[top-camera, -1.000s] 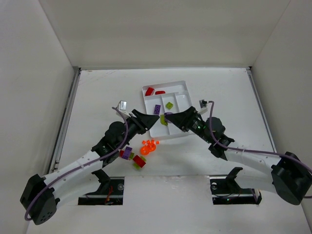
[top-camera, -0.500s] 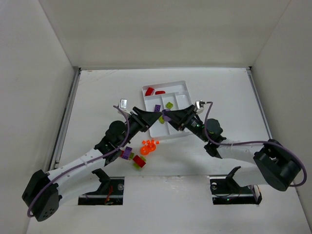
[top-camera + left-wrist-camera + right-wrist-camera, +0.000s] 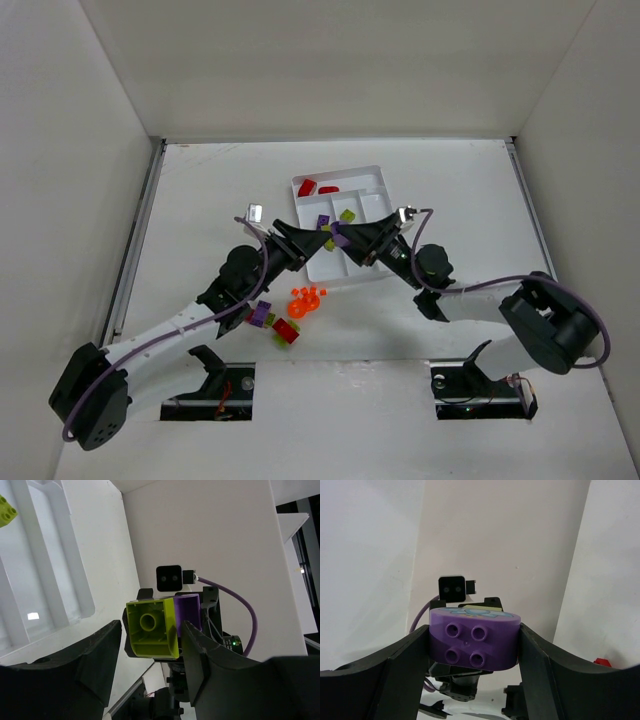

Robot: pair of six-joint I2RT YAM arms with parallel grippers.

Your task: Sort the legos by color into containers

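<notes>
Since a second ago your right gripper has edged left to meet the left gripper; half a second ago they were already tip to tip, much as now. Between them sit two pieces, back to back. A lime green brick (image 3: 150,625) is clamped between the left fingers, its hollow side facing that wrist camera. A purple round piece (image 3: 474,637) is clamped between the right fingers, its four studs toward the right wrist camera. You cannot tell whether the two are stuck together or merely touching. From above, the pair hangs over the near left part of the white tray (image 3: 372,203).

Look into the tray. The crosswise section (image 3: 360,183) at the far end holds two red bricks (image 3: 307,187), side by side at its left end. The left long section holds one purple brick (image 3: 323,222) toward its far end. The middle long section holds one green brick (image 3: 347,215), also toward the far end.

Just near the tray, on the table (image 3: 200,200), lie the loose pieces. You have a cluster of orange pieces (image 3: 305,300). Left and nearer, beside the left arm, are a loose purple brick (image 3: 261,315), a loose red brick (image 3: 287,331) and a loose green brick (image 3: 279,341) touching the red one.
</notes>
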